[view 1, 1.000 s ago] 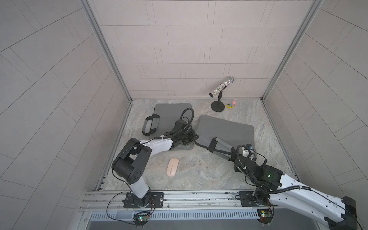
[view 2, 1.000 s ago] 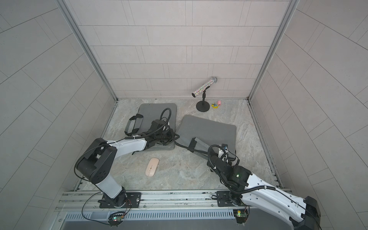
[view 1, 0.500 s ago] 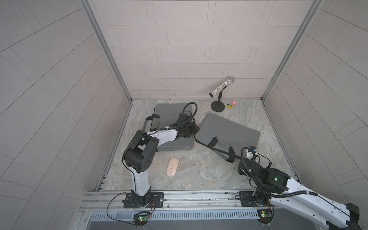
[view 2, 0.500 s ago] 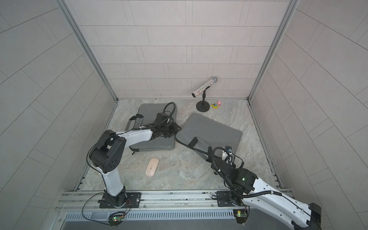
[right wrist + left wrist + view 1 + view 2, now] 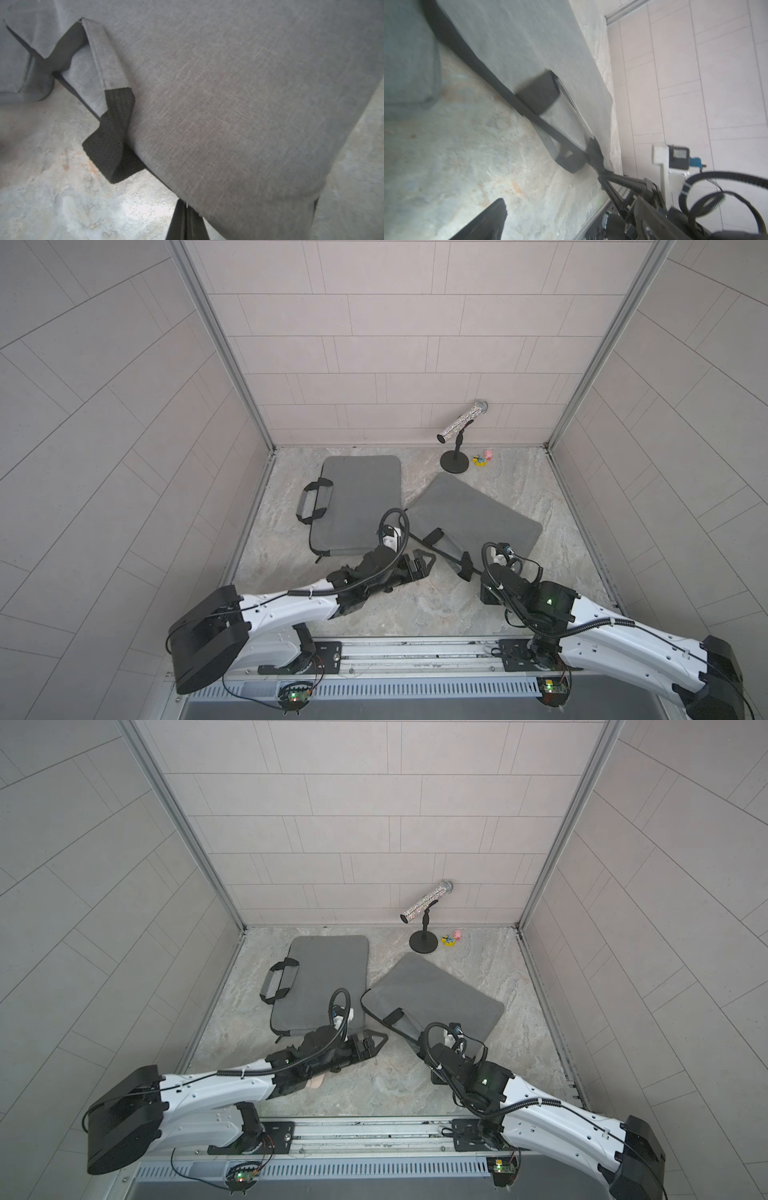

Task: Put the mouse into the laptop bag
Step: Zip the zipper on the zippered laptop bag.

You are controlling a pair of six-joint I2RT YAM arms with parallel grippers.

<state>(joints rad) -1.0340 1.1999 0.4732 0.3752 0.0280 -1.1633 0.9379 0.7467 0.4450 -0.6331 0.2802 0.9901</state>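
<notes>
Left gripper gapes wide; right gripper is pinched closed, both arms extended low.

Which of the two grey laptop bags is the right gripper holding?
The skewed bag nearer the microphone stand; the right gripper pinches its black edge. The other bag lies beside the left wall.

Stone tabletop, laptop bag (grey), second bag

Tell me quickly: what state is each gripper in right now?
Left gripper: open, holding nothing.
Right gripper: shut on the dark edge of the angled laptop bag.
</notes>
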